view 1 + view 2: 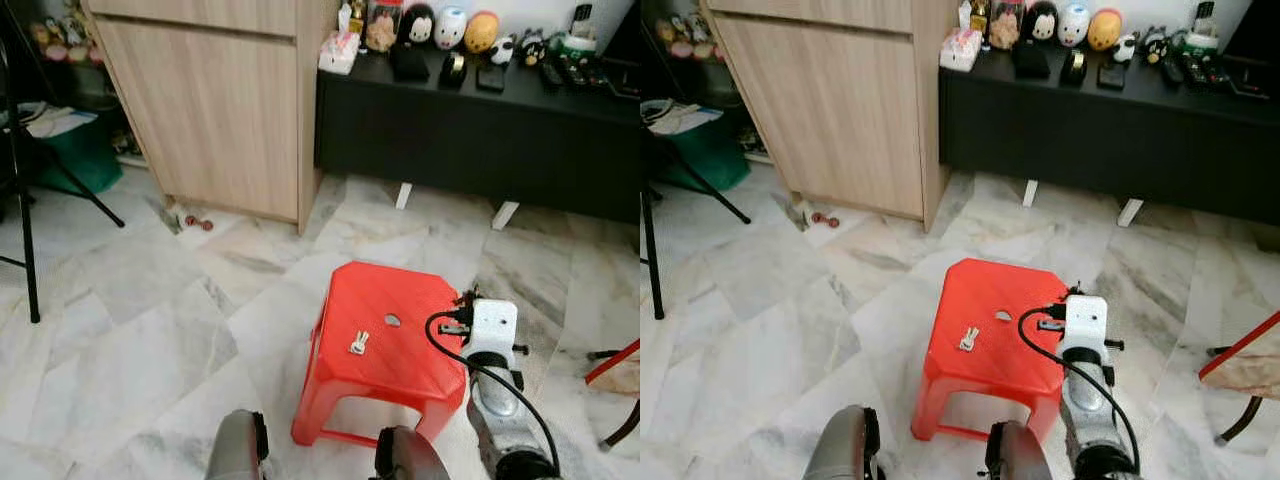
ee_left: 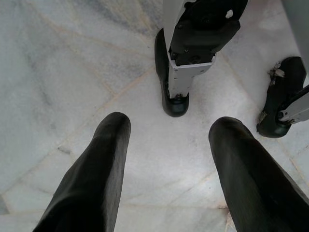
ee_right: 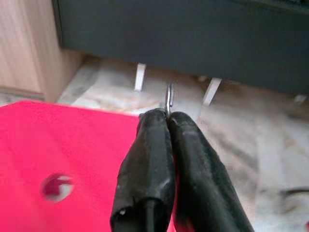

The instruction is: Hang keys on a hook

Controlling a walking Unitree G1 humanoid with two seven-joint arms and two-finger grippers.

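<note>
right gripper (image 3: pixel 168 121): fingers pressed together, pinching a thin metal ring above the red stool (image 1: pixel 400 300)
keys (image 1: pixel 358 343): lying on the stool top
left gripper (image 2: pixel 169 159): spread, idle over the floor
tip: keep the pinch firm, lift straight, then look for a hook

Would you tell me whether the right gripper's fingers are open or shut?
Shut: the right gripper has its fingers pressed together, pinching a thin metal ring.

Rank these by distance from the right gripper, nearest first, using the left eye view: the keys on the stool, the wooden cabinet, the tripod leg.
Measured from the right gripper:
1. Keys, on the red stool top, to the gripper's left.
2. Wooden cabinet, farther back on the left.
3. Tripod leg, at the far left edge.
</note>
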